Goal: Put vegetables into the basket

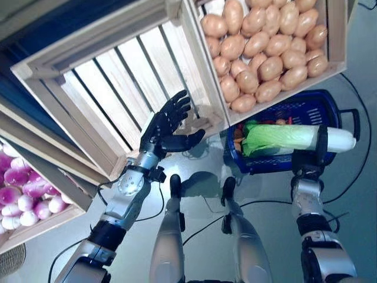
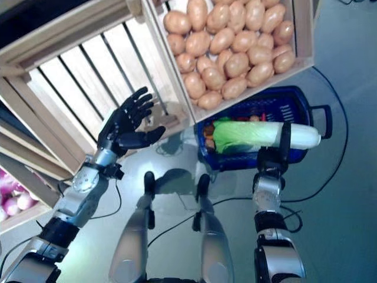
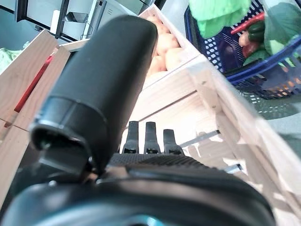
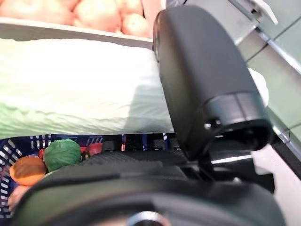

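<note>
- Wooden crates stood tilted toward the robot on a pale floor: an empty slatted crate [image 1: 123, 82] in the middle, a crate of potatoes [image 1: 265, 47] beside it, and a lower crate of purple-and-white turnips [image 1: 23, 194] at the far left.
- A blue basket [image 1: 321, 109] sat on the floor just below the potato crate, close enough that produce could go from crate to basket with little travel.
- The basket already held a few things; an orange item, a green one and something red showed under the cabbage in the right wrist view.
- The right hand [image 1: 312, 154] gripped a long napa cabbage [image 1: 283, 137] near its white stem end, thumb over the top and fingers curled beneath.
- The cabbage lay level across the basket, leafy end toward the middle crate and stem end past the rim by the handle; I judged it was held lengthwise to fit the long side of the basket.
- It appeared to be above the contents rather than resting on them, so the drop looked not yet made.
- The left hand [image 1: 168, 127] hung over the front edge of the empty crate, fingers spread and straight, holding nothing.
</note>
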Available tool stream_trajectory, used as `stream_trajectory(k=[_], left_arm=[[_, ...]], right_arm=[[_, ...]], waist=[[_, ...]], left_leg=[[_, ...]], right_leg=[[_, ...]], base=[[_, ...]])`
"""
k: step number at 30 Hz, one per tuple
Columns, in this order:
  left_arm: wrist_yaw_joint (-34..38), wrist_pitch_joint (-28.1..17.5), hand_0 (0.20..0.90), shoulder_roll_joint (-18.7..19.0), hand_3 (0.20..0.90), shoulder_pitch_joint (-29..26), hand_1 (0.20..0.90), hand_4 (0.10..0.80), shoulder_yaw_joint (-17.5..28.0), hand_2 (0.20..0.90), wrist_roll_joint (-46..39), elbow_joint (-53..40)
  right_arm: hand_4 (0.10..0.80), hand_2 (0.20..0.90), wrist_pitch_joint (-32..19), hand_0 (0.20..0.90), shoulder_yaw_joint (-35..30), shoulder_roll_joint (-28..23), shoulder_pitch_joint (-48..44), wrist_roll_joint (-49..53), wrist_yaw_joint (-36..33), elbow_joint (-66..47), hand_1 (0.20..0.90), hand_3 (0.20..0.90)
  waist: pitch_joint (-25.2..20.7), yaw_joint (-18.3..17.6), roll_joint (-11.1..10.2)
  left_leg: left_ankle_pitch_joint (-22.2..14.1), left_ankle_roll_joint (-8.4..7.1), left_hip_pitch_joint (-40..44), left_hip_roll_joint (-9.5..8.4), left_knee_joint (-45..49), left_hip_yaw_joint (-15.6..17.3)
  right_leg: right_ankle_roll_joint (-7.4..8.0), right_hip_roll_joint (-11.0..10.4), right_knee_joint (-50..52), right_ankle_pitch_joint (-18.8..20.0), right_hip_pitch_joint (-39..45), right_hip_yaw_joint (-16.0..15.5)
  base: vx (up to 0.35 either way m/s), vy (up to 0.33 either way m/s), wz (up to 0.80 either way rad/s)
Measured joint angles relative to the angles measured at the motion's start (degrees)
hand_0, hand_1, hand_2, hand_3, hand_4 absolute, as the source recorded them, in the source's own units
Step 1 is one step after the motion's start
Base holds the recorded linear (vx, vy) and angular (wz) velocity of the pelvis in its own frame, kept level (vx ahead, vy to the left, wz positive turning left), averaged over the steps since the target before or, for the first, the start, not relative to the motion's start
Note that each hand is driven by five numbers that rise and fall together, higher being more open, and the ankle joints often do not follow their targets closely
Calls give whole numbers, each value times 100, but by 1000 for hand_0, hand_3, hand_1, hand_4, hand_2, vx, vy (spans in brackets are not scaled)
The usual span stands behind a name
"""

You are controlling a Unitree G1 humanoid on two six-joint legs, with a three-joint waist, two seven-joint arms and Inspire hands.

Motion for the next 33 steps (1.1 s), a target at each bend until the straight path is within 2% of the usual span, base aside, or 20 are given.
stream_trajectory(k=[4, 11, 15, 26, 27, 28, 29, 33], left_arm=[[43, -4, 900, 53, 900, 0, 900, 800, -4, 900, -9, -7], [81, -94, 900, 174, 900, -22, 900, 800, -6, 900, -49, -141], [83, -123, 900, 468, 900, -114, 900, 800, -25, 900, -64, -243], [-95, -377, 900, 572, 900, -167, 900, 800, 28, 900, -235, -695], [-117, -413, 900, 572, 900, -168, 900, 800, 28, 900, -236, -735], [-148, -457, 900, 572, 900, -174, 900, 800, 29, 900, -238, -749], [-162, -473, 900, 571, 900, -178, 900, 800, 29, 900, -244, -779], [-224, -486, 900, 564, 900, -197, 900, 800, 22, 900, -284, -797]], right_arm=[[400, 300, -47, 300, -2, -221, -207, -397, -349, 182, 300, 300], [400, 300, -59, 300, -66, -506, -597, -756, -1288, 597, 300, 300], [400, 300, -61, 300, -95, -652, -793, -951, -1589, 635, 300, 300], [400, 300, -52, 300, -94, -973, -1032, -1144, -1865, 620, 300, 300], [483, 425, -50, 425, -97, -1004, -1059, -1223, -1866, 637, 425, 425], [769, 853, -51, 853, -97, -1018, -1086, -1301, -1868, 659, 853, 853], [800, 900, -51, 900, -95, -1032, -1107, -1301, -1873, 663, 900, 900], [800, 900, -47, 900, -46, -1038, -1144, -1347, -2015, 661, 900, 900]], waist=[[0, 129, 2], [5, 239, 18], [4, 253, 28], [3, 306, 88], [2, 327, 115], [3, 341, 126], [2, 366, 127], [2, 407, 130]], left_leg=[[-131, 18, -725, -99, 630, -102], [-228, 48, -1879, -283, 1396, -306], [-312, 60, -2225, -307, 1720, -319], [-414, 82, -2959, -403, 2297, -388], [-434, 91, -3039, -404, 2363, -385], [-459, 95, -3103, -406, 2427, -378], [-471, 97, -3147, -404, 2445, -369], [-472, 96, -3178, -407, 2441, -382]], right_leg=[[-32, -217, 1090, -433, -892, 22], [-93, -501, 2104, -728, -2065, 18], [-100, -564, 2350, -748, -2378, 49], [-115, -694, 2881, -852, -3092, 133], [-115, -693, 2910, -852, -3152, 141], [-110, -707, 2966, -856, -3218, 154], [-107, -706, 2991, -858, -3267, 165], [-108, -707, 2996, -861, -3292, 158]], base=[[-16, -39, 17], [-15, -29, 18], [1, -30, 0], [10, -4, 3], [18, 20, -3], [14, 19, -5], [10, 15, -3], [0, 0, 0]])
